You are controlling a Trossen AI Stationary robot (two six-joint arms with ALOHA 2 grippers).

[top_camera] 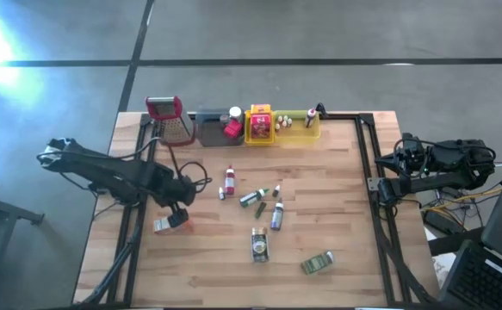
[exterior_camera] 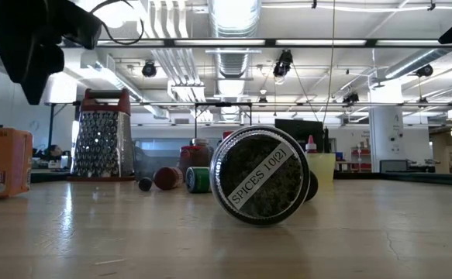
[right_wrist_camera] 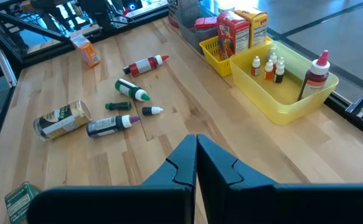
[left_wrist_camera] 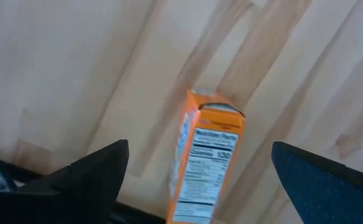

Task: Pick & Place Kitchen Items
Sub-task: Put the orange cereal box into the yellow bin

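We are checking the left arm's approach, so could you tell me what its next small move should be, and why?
Probably lower and close. The left gripper is open above the orange packet, which lies on the table between its fingers, not yet gripped. The right gripper waits shut.

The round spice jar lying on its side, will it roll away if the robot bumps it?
Probably. The spice jar is round and lies on its side on the smooth wooden table, so a nudge could roll it. Its shiny wall looks hard and maybe slippery to pinch.
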